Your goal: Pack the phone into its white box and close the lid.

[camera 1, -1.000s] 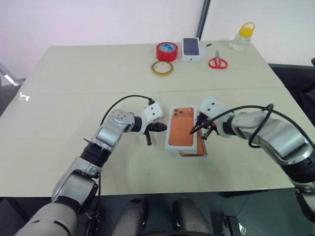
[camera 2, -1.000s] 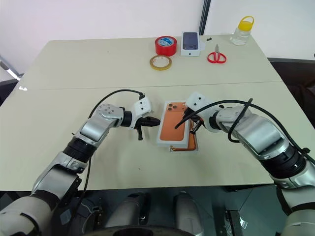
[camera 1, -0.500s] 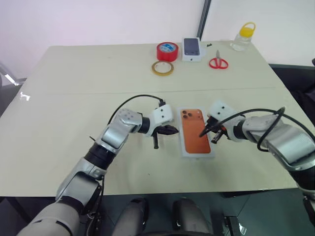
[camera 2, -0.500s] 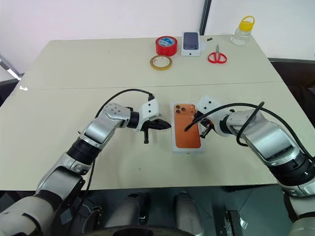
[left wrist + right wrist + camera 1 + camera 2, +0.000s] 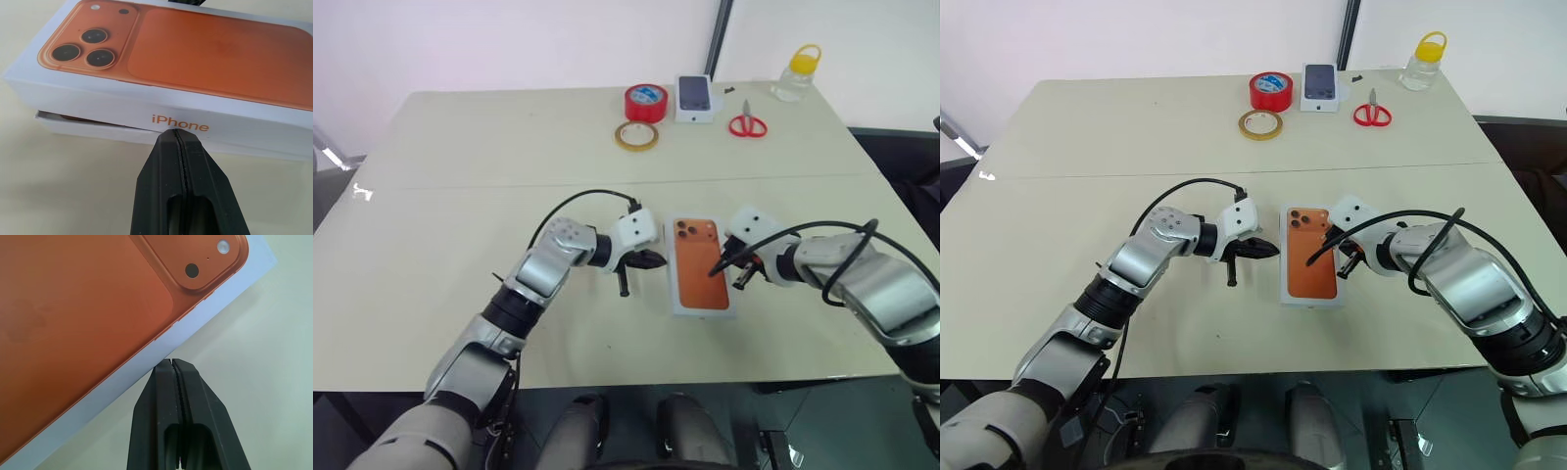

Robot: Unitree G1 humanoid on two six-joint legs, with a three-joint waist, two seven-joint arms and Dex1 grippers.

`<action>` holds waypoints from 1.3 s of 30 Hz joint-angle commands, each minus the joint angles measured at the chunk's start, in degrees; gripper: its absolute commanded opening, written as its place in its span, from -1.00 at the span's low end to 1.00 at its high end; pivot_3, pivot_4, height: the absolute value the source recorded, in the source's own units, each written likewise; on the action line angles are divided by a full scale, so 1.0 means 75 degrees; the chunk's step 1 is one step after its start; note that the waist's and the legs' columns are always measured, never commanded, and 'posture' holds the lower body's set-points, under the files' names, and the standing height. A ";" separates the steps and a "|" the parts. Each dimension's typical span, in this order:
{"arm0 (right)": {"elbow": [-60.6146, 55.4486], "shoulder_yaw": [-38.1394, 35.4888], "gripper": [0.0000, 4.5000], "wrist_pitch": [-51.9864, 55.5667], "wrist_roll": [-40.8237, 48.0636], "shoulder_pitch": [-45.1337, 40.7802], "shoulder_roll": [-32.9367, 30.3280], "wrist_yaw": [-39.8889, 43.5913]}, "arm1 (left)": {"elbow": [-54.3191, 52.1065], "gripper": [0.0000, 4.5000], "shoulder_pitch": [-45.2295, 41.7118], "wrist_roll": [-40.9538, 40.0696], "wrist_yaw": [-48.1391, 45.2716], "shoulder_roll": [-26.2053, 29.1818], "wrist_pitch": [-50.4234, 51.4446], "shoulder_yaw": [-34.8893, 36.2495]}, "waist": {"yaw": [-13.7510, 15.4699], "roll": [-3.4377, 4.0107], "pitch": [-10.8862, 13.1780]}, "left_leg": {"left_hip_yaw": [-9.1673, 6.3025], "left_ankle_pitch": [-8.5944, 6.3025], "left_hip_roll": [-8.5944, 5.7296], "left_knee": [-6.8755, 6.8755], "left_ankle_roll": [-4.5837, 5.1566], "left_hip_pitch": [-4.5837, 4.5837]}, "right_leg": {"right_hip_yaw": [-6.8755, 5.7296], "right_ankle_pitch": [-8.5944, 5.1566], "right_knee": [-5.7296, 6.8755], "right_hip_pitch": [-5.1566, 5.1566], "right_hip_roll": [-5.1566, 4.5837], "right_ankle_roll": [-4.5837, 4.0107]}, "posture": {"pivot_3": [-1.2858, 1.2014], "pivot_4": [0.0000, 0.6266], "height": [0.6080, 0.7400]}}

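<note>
The lid [image 5: 703,266], white with an orange phone picture on its outer face, lies flat over the white box [image 5: 73,122] in the middle of the table. A thin gap shows between lid and box along one side. The phone is hidden. My left gripper [image 5: 656,259] is shut, its tips just off the lid's left wall by the printed lettering [image 5: 180,128]. My right gripper [image 5: 715,269] is shut too, with its tip over the lid's right edge, and holds nothing.
At the far edge of the table stand a red tape roll [image 5: 645,101], a tan tape ring [image 5: 635,136], a small white box with a dark phone picture [image 5: 694,98], red scissors [image 5: 747,123] and a yellow-capped bottle [image 5: 796,73].
A second ago the lid lay askew with orange showing beneath it. Now it sits square over the box, slightly further right, and both grippers have followed it.
</note>
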 commanded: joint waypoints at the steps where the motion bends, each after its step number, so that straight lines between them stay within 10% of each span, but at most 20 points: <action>1: -0.0297 -0.0165 -0.99 -0.0100 -0.0027 -0.0151 0.0083 0.0152 | -0.0109 -1.00 -0.0018 -0.0041 0.0098 -0.0067 0.0010 0.0076 | 0.0003 0.0000 0.0000 | 0.0000 0.0000 0.0000 0.0000 0.0000 0.0000 | 0.0000 0.0000 0.0000 0.0000 0.0000 0.0000 | 0.03 -0.52 1.00; 39: -0.0397 -0.0301 -0.99 -0.0203 -0.0349 0.0222 -0.0157 0.0925 | -0.0611 -1.00 0.0269 -0.0212 -0.0263 0.0150 0.0285 -0.0092 | 0.0000 0.0001 -0.0001 | 0.0000 0.0001 0.0000 0.0004 -0.0002 0.0001 | 0.0001 0.0000 0.0004 0.0000 0.0000 0.0000 | 0.03 -0.52 1.00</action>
